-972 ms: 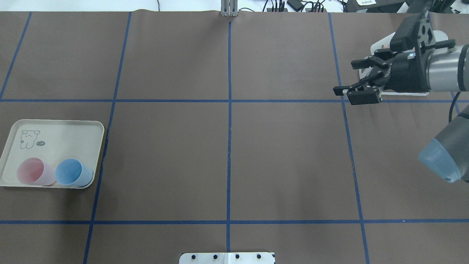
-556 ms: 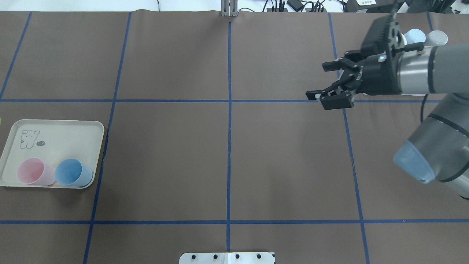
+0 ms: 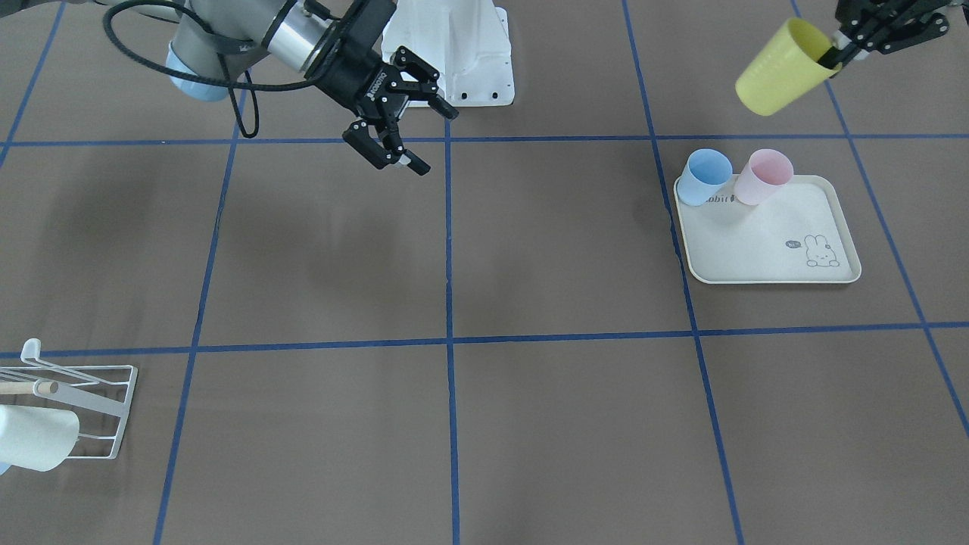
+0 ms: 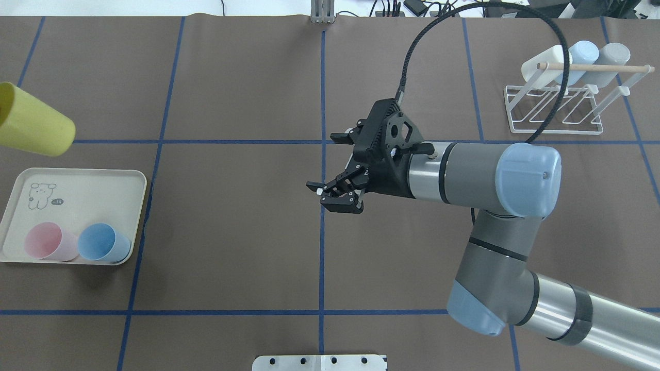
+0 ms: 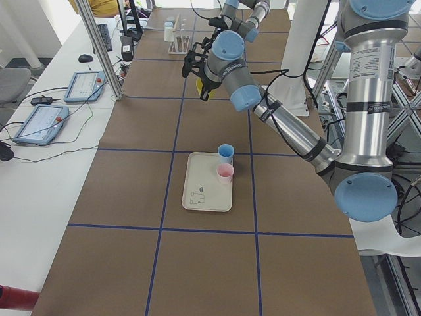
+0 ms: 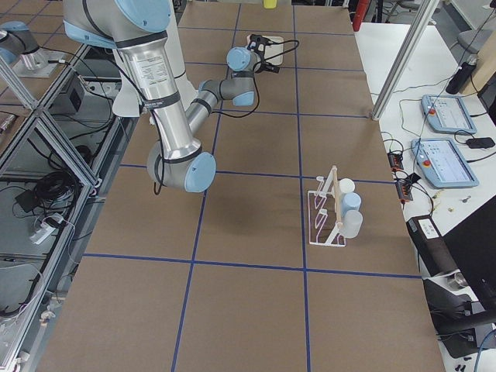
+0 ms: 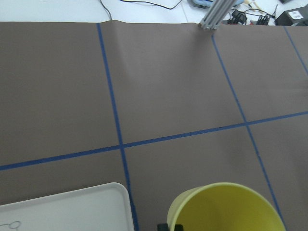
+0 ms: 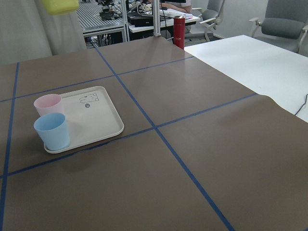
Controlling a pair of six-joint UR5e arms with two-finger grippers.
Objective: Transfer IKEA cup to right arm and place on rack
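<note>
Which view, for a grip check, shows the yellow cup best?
Exterior front-facing: whole yellow cup shows, left gripper on its rim. Overhead crops it; left wrist shows only its mouth; right wrist a fragment; side views, specks.

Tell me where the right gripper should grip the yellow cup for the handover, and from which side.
Probably the wall near the base of the yellow cup, approached from the middle of the table. The left gripper pinches its rim and the cup hangs tilted, base toward the open right gripper, so that end is free.
</note>
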